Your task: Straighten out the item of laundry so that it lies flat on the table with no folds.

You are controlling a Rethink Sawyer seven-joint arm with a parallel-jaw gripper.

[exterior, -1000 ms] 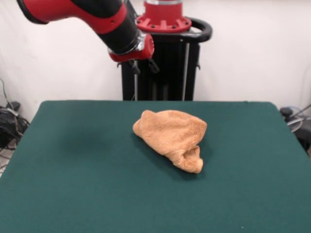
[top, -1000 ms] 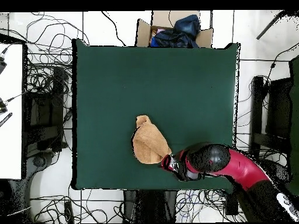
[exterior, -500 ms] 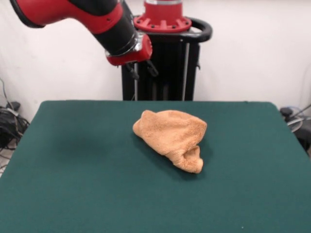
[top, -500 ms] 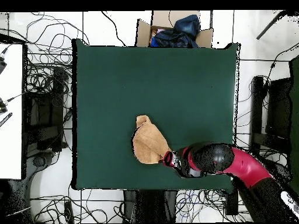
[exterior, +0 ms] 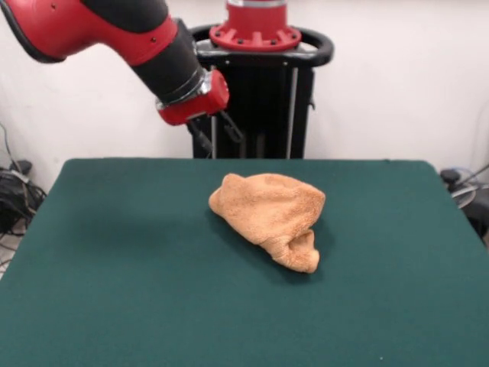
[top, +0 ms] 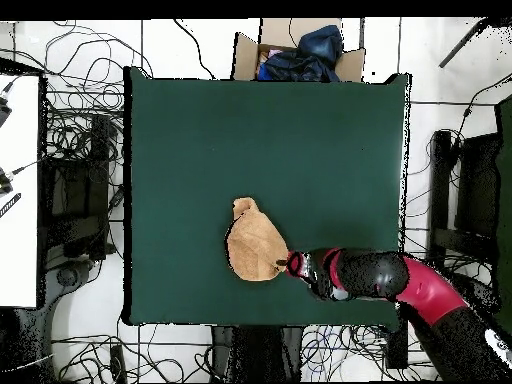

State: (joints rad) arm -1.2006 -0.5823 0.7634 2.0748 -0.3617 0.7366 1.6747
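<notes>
1. Front view: the towel (exterior: 271, 215) lies bunched and folded near the middle of the green table (exterior: 114, 290). The arm slants down from upper left; its gripper (exterior: 215, 132) hangs above the table's far edge, fingers apart, empty.
2. Overhead view: a cardboard box (top: 300, 52) of dark cloth sits beyond one table (top: 320, 150) edge, with cables around it. The gripper (top: 289, 264) is just beside the towel (top: 254, 243).

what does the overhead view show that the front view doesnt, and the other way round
Only the overhead view shows the whole table outline and an open cardboard box with dark cloth inside beyond the table's far edge.

Only the front view shows the black pedestal, the white wall behind it, and the height of the gripper, which hangs well above the table, clear of the towel.

Both show the bunched, folded orange towel lying on the green table and the red and black arm.
</notes>
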